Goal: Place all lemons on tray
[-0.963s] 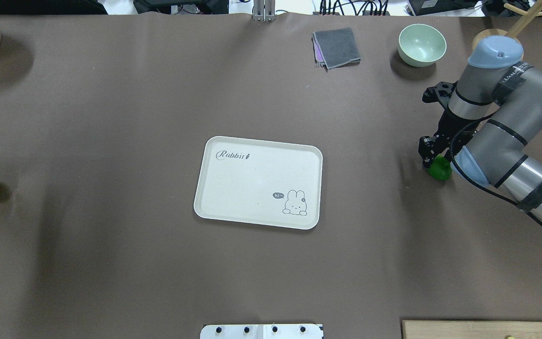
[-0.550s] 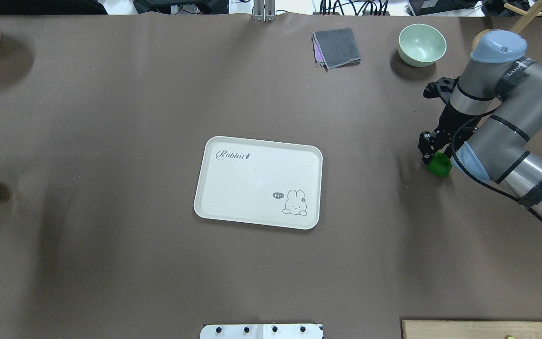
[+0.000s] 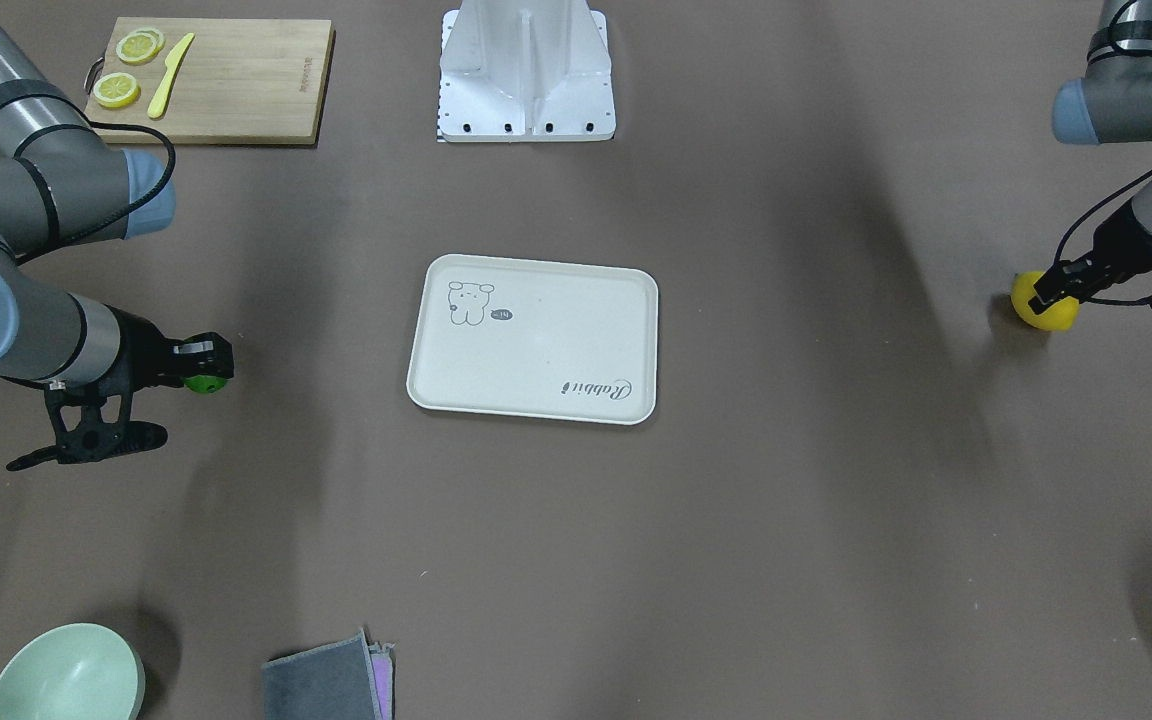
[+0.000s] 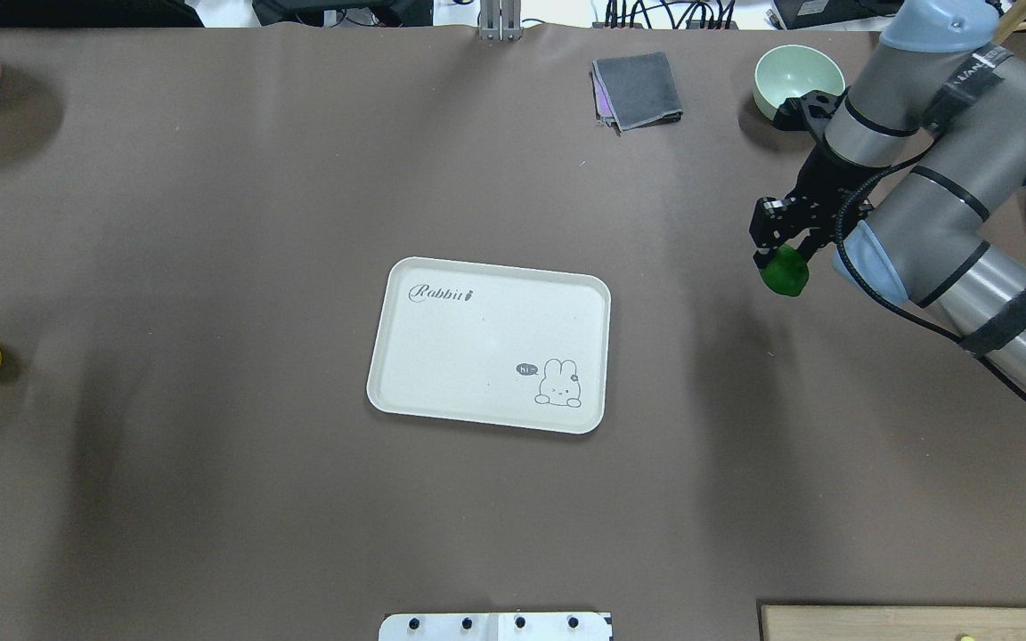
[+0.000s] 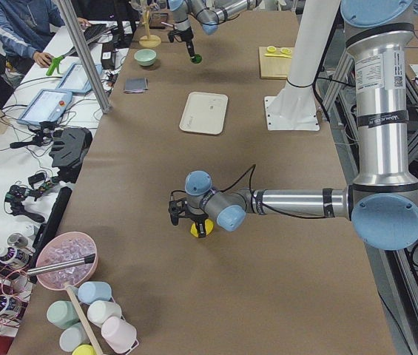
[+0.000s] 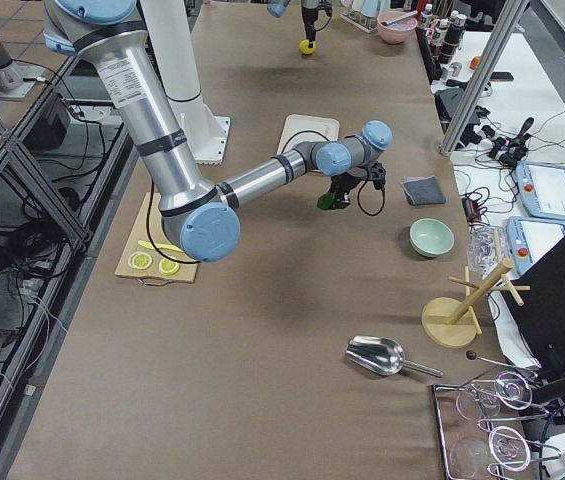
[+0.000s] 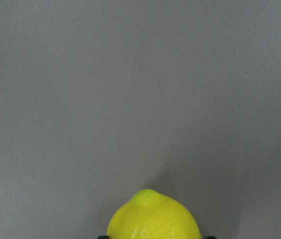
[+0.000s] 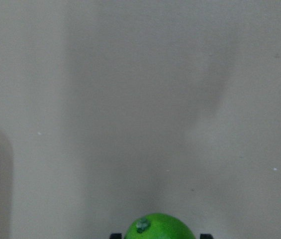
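Cream-white and bare, the tray lies in the middle of the tabletop in the front-facing view. It holds nothing yet, and a lemon sits well apart from it on either side. The right gripper is clamped on the green lemon. The left gripper pinches the yellow lemon from above. The pale green bowl shows nothing inside. The cutting board carries only lemon slices and a yellow knife, which I judge are not part of the job.

Overhead, the green lemon hangs under its gripper between bowl and tray. Held from the top, it could be lowered straight over the raised rim.

From the left end, the yellow lemon looks on or barely above the tabletop. From the right end, the green one appears lifted clear.

The left wrist view has the yellow lemon between dark fingertips, its shadow joined to it. The right wrist view shows the green lemon likewise, with a sliver of tray at the edge.
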Robot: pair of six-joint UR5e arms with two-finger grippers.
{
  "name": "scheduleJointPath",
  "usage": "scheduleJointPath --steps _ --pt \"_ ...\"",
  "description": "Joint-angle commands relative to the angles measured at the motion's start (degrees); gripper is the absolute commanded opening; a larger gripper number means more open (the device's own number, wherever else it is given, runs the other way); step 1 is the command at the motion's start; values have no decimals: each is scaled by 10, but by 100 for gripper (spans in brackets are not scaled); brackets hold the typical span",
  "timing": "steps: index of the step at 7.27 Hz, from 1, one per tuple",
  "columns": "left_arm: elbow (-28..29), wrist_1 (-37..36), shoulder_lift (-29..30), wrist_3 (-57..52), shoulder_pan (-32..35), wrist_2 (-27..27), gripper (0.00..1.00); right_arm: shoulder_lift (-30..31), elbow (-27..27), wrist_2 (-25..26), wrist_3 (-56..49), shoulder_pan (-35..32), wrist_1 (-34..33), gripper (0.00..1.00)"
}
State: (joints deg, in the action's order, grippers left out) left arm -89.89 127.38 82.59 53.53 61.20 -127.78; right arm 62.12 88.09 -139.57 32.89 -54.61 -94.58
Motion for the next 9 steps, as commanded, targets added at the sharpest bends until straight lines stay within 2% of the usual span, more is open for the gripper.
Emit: scheduleJointPath --steps 1,2,3,5,7,9 --pt "-12 -6 1 -3 1 -5 0 -48 -2 0 117 29 3 27" --pt "-24 -23 5 -3 1 -7 0 -65 -3 0 149 41 4 27" --pt "-49 -79 19 -5 2 -31 0 -77 -7 1 154 56 4 27" --pt "-97 -183 68 -6 2 -36 0 -116 -32 7 176 83 4 27" --pt "-120 -320 173 -6 2 -34 0 -171 -89 15 176 105 6 27" --pt "-123 -396 261 -5 2 -28 0 -199 -126 18 176 123 32 27"
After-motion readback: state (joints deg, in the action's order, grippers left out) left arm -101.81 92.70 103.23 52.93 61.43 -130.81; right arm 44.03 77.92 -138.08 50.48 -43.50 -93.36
